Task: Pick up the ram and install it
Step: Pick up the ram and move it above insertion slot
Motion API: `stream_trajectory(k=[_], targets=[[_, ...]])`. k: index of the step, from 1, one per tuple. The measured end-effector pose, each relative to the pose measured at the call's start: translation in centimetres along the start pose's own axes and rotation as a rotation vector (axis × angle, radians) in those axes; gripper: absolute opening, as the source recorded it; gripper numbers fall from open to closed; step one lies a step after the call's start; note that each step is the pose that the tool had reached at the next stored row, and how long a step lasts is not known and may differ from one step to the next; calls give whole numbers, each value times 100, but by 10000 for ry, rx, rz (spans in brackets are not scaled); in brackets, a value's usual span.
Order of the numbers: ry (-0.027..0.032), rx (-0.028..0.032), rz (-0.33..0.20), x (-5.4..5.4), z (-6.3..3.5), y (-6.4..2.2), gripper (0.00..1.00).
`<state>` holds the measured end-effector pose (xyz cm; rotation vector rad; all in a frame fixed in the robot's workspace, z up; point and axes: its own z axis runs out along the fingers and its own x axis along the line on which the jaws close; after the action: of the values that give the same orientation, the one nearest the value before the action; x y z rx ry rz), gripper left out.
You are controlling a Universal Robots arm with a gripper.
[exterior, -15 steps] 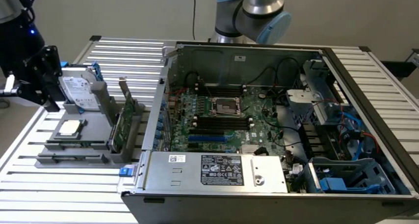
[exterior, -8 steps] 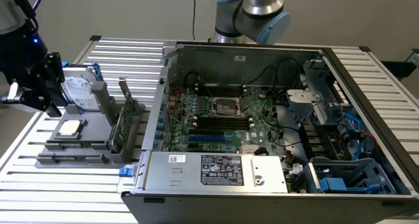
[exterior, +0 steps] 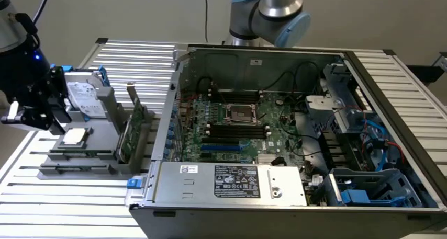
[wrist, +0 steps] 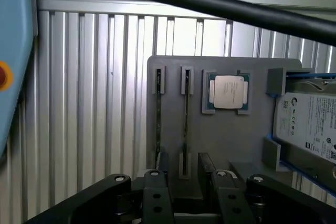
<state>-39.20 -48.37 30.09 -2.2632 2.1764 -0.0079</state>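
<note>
The black, matte gripper (wrist: 185, 182) stands partly open with nothing between its blocky fingers (wrist: 156, 192), poised over the near end of a flat grey holder plate (wrist: 226, 140). The ram (wrist: 186, 116) sits in that plate, in line with the gap between the fingers. It stands on edge in a narrow slot, so it reads as a thin dark strip with a small grey bracket at each end. Its long axis runs straight away from the gripper across the plate. A second stick (wrist: 158, 114) lies just beside it, parallel and also on edge.

Further along the plate rests a square processor (wrist: 228, 92) with a dull silver lid and green rim, then a hard drive (wrist: 310, 124) with a white label. The table (wrist: 105, 103) underneath is ribbed, shiny aluminium.

In the exterior view, an upright green expansion card (exterior: 133, 129) stands between the holder and the open steel computer case (exterior: 293, 197), whose green motherboard (exterior: 244, 129) lies exposed.
</note>
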Motion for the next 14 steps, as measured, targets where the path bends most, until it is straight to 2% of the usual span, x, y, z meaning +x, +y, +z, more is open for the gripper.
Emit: stream_trajectory(k=[5, 14], targets=[[-2, 2, 0, 81, 93, 4, 36], [0, -1, 0, 123, 255, 6, 36]])
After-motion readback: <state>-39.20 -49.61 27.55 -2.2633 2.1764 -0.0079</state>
